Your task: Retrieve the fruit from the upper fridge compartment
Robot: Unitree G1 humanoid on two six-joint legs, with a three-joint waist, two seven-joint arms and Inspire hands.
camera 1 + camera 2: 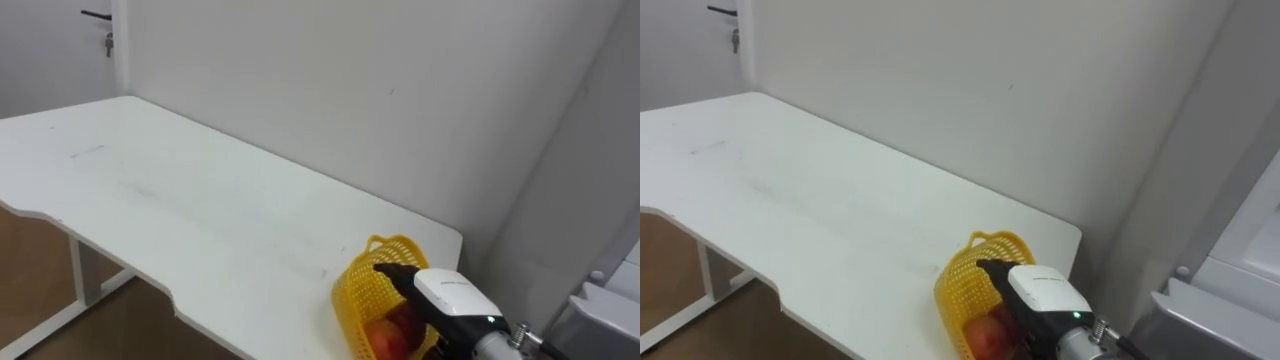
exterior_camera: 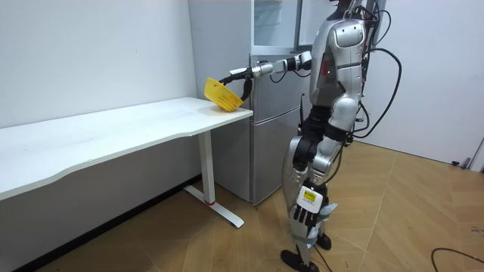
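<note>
Your right hand [image 1: 450, 295] has its fingers clenched on the rim of the tilted yellow basket [image 1: 365, 295], at the worktop [image 1: 200, 210] corner nearest the fridge [image 2: 268, 143]. The basket's mouth faces the hand and the worktop lies directly beneath. Your left hand [image 2: 306, 210] hangs released.

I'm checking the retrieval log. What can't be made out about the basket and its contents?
- Red contents: eye views, behind the mesh of the yellow basket and the right hand; kind and count unclear.
- Basket's base: eye views, cut off by the lower edge; resting on the table or lifted, unclear.
- Room view: basket too small to see inside.
</note>
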